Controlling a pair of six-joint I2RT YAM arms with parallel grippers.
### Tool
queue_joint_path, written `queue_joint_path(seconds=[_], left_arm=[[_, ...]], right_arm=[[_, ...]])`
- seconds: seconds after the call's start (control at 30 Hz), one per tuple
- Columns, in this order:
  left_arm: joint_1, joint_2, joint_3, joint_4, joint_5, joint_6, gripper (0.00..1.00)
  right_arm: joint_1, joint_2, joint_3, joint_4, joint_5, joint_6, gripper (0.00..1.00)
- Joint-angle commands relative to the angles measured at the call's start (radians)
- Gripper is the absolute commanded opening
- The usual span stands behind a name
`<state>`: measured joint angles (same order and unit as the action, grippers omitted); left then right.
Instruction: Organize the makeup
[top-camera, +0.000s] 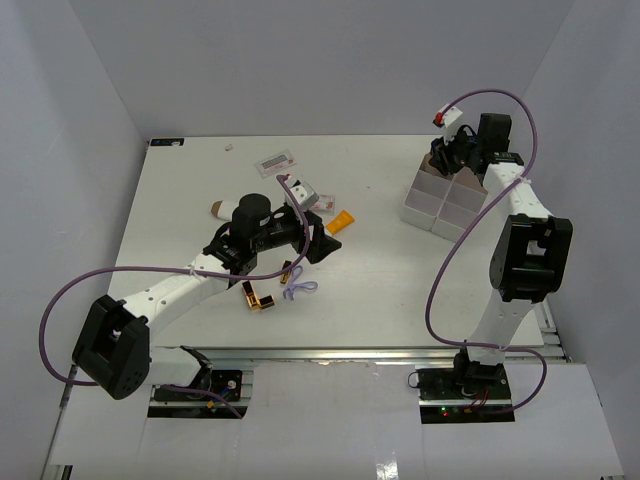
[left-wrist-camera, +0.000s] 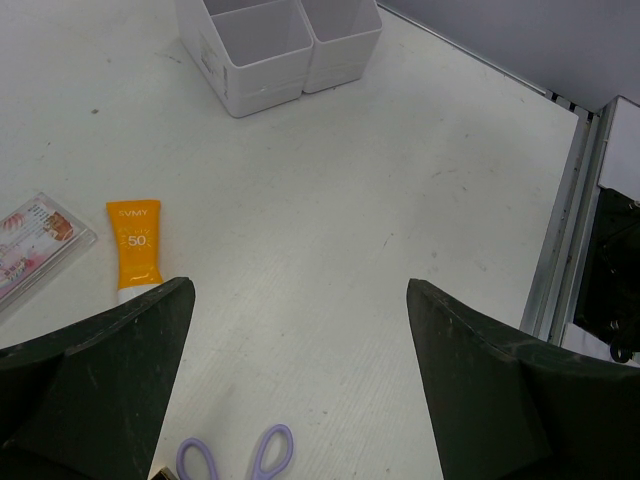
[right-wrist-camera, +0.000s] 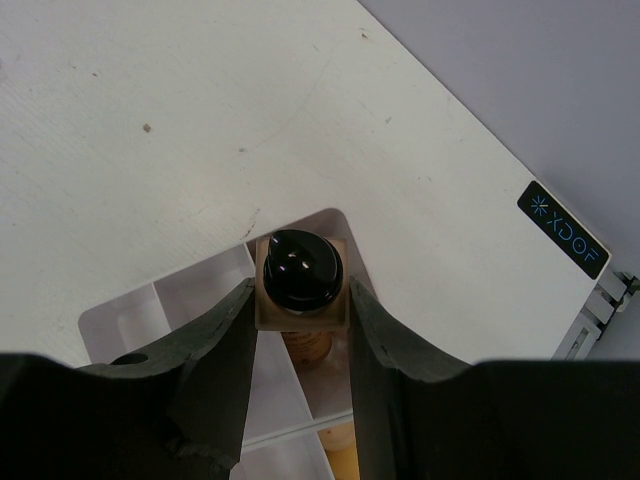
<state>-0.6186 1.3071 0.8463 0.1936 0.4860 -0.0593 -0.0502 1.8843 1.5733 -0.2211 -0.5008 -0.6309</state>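
My right gripper (right-wrist-camera: 300, 300) is shut on the tan foundation bottle (right-wrist-camera: 298, 268) with a black cap. It holds the bottle upright over the far corner compartment of the white tray (right-wrist-camera: 120, 315); in the top view this gripper (top-camera: 447, 157) is above the tray (top-camera: 428, 205). My left gripper (left-wrist-camera: 298, 300) is open and empty above the bare table, also seen in the top view (top-camera: 318, 238). The orange tube (left-wrist-camera: 136, 250) lies to its right (top-camera: 340, 222). Gold lipstick tubes (top-camera: 258, 297) lie near my left arm. Flat packets (top-camera: 275, 160) lie at the back; one shows in the left wrist view (left-wrist-camera: 35, 240).
Purple scissors (left-wrist-camera: 240, 455) lie just below my left gripper, also in the top view (top-camera: 297, 288). A brown item (top-camera: 216, 210) lies left of my left wrist. Another beige item (right-wrist-camera: 345, 460) sits in a nearer tray compartment. The tray (left-wrist-camera: 270, 60) stands far ahead of my left gripper.
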Motion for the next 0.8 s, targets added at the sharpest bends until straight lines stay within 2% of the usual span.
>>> queue_joint_path(seconds=[0.0, 0.27, 0.47, 0.6, 0.77], left_arm=[[-0.003, -0.011, 0.036, 0.004, 0.013, 0.007, 0.98], [-0.003, -0.008, 0.036, 0.003, 0.011, 0.007, 0.98], [-0.003, -0.002, 0.036, 0.003, 0.011, 0.007, 0.98], [-0.003, 0.001, 0.036, 0.002, 0.010, 0.007, 0.98], [-0.003, 0.006, 0.036, 0.003, 0.008, 0.007, 0.98]], right_arm=[[0.001, -0.036, 0.000, 0.037, -0.002, 0.004, 0.20], [0.001, 0.003, 0.057, 0.039, 0.008, 0.001, 0.23], [0.001, 0.016, 0.085, 0.035, 0.004, -0.027, 0.36], [0.001, 0.030, 0.099, 0.029, -0.003, -0.044, 0.39], [0.003, 0.041, 0.074, 0.026, -0.029, -0.070, 0.53]])
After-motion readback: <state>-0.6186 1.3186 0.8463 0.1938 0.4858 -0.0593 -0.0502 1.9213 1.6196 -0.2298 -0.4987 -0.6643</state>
